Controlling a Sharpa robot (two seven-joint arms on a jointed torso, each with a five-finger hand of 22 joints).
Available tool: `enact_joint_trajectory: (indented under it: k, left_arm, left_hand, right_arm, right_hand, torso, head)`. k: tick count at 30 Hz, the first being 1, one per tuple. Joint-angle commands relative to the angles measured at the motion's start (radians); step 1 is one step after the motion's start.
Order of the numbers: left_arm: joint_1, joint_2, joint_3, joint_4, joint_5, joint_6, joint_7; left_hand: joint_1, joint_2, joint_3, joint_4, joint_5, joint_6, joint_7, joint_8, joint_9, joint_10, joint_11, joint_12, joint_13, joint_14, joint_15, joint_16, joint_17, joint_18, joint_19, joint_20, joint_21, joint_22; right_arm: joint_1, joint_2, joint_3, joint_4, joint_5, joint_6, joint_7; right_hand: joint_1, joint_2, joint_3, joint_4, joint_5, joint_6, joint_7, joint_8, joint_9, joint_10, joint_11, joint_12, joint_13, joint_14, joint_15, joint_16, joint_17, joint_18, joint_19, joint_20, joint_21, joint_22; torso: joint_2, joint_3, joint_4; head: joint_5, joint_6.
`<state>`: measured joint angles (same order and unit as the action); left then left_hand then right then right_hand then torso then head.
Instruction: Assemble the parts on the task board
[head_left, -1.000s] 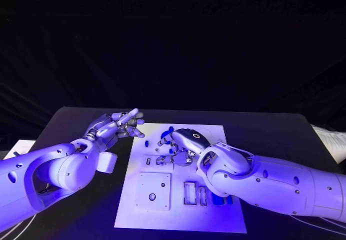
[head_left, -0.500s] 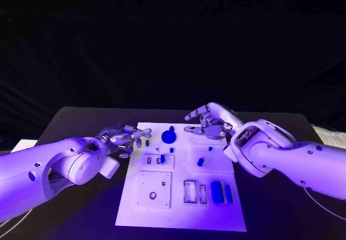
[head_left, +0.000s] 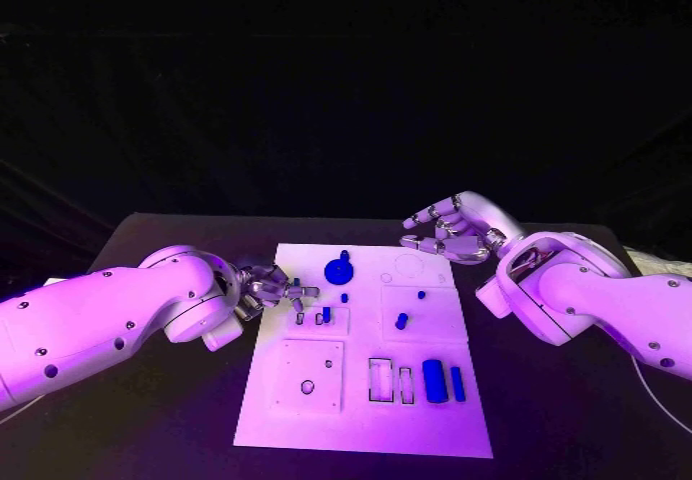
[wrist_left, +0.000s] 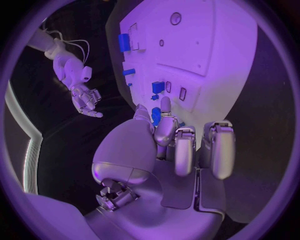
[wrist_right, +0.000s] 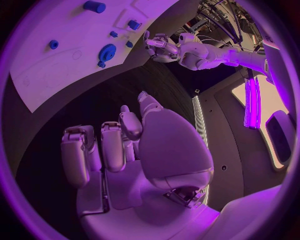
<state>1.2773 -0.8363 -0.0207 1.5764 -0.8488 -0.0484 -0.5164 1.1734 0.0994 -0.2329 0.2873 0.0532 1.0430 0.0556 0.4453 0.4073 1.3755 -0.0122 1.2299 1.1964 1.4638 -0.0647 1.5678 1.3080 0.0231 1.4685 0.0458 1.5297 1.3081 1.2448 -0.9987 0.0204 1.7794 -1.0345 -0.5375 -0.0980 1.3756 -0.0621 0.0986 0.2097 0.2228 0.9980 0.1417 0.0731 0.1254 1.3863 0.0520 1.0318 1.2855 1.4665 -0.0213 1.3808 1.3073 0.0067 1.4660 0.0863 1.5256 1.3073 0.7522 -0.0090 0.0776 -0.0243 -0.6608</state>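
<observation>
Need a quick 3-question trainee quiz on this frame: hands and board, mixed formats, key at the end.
1. True or false: the right hand holds a blue part.
2. Which hand is at the task board's edge? A) left hand B) right hand
3. Fill in: the round blue part lies toward the board's ____ end, seen from the robot.

Key: 1 false, it holds nothing and is off the board. 2 A. 3 far.

task board (head_left: 361, 400): smooth matt white plate | parts (head_left: 434, 381): smooth blue plastic-looking pieces | counter (head_left: 159, 400): matt black | left hand (head_left: 278, 292), right hand (head_left: 450, 230): glossy silver metal-looking fingers | arms: glossy white shells
</observation>
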Motion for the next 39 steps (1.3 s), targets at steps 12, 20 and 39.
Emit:
enact_joint_trajectory:
  k: [12, 20, 39]
  left_arm:
    - [0.043, 0.111, 0.001, -0.059, -0.206, 0.173, -0.195]
    - [0.047, 0.159, 0.001, -0.091, -0.245, 0.223, -0.209]
    - [0.047, 0.214, 0.001, -0.116, -0.257, 0.279, -0.207]
  left_hand:
    - [-0.016, 0.015, -0.044, 0.002, -0.002, -0.053, -0.004, 0.08, 0.108, 0.006, -0.006, 0.024, 0.029, 0.107, -0.011, 0.003, 0.263, -0.012, 0.078, -0.01, 0.014, 0.212]
    - [-0.011, 0.017, -0.048, 0.001, -0.002, -0.062, -0.004, 0.086, 0.12, 0.004, -0.005, 0.022, 0.028, 0.107, -0.01, 0.003, 0.263, -0.012, 0.079, -0.01, 0.015, 0.213]
    - [0.003, 0.022, -0.049, -0.002, 0.001, -0.074, -0.003, 0.098, 0.141, 0.001, -0.005, 0.02, 0.028, 0.107, -0.01, 0.003, 0.263, -0.012, 0.079, -0.009, 0.015, 0.214]
  right_arm:
    - [0.0, 0.004, -0.001, -0.019, -0.003, 0.034, -0.01]
    - [0.0, 0.008, -0.002, -0.026, -0.01, 0.035, -0.017]
    - [-0.002, 0.019, -0.003, -0.039, -0.021, 0.03, -0.018]
  right_hand:
    - [0.003, 0.003, -0.003, 0.006, 0.01, 0.006, -0.002, 0.003, 0.002, 0.001, -0.002, -0.007, -0.004, 0.059, 0.0, -0.003, 0.065, 0.013, 0.045, 0.005, 0.004, 0.192]
    - [0.006, 0.003, -0.005, 0.004, 0.024, 0.006, -0.002, 0.002, 0.002, 0.001, -0.003, -0.009, -0.005, 0.059, -0.001, -0.003, 0.065, 0.013, 0.045, 0.005, 0.004, 0.192]
    - [0.01, 0.003, -0.006, 0.003, 0.04, 0.007, -0.003, 0.002, 0.002, 0.002, -0.003, -0.007, -0.005, 0.059, -0.001, -0.003, 0.066, 0.013, 0.046, 0.004, 0.004, 0.193]
  torso:
    - [-0.001, 0.0028, -0.0004]
    - [-0.002, 0.0019, 0.0004]
    - [-0.002, 0.0005, 0.0016]
  head:
    - [0.01, -0.007]
    - [0.012, -0.009]
    - [0.01, -0.018]
